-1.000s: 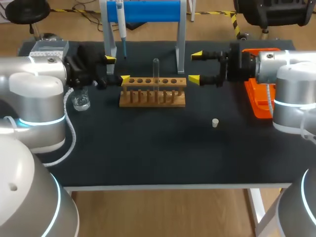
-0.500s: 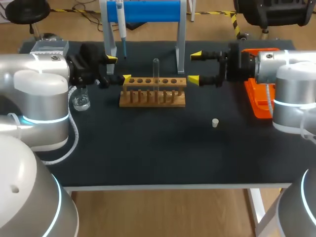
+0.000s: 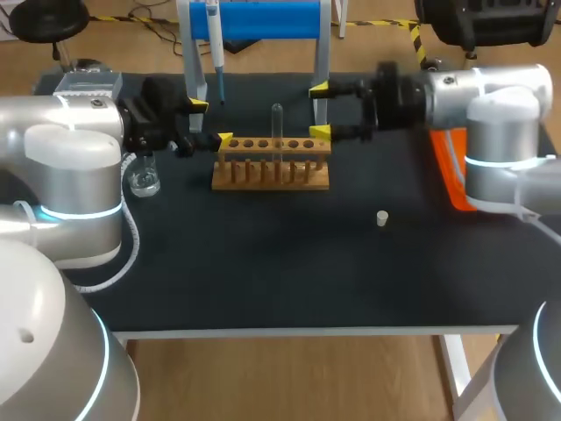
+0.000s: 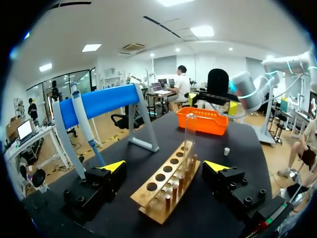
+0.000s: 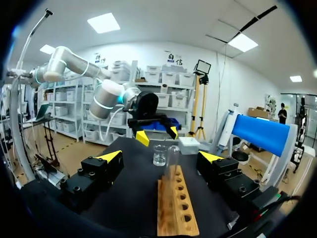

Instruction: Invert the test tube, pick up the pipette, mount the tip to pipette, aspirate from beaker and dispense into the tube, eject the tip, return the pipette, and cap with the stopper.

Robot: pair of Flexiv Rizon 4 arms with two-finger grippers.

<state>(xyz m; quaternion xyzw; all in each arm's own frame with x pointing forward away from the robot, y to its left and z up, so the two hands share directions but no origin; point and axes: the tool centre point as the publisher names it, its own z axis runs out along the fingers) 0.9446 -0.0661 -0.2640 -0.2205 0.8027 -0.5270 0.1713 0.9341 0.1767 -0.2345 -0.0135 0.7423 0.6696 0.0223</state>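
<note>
Head: test tube [image 3: 277, 121] upside down in rack [image 3: 272, 167]; left gripper [image 3: 209, 123] and right gripper [image 3: 320, 110] flank the rack, jaws wide, holding nothing.
Left wrist: stopper [image 4: 226, 151] and orange tray [image 4: 203, 121] beyond the rack.
Right wrist: beaker [image 5: 159, 154] beyond the tube.

You're looking at a black table [image 3: 263, 263] with a pale brown wooden rack [image 3: 272, 167] on it, and the test tube [image 3: 277, 123] in it is clear glass. The beaker [image 3: 143, 180] is clear too. Stopper [image 3: 382, 217], off-white. The pipette [image 3: 213, 31] is white up top, blue lower down, and its stand [image 3: 263, 17] has a bright blue bar on grey legs. Orange bin [image 4: 203, 124], vivid. Left jaws and right jaws are black with yellow tips; your left arm [image 3: 61, 167] and right arm [image 3: 500, 114] are silver-grey with glowing cyan rings.
</note>
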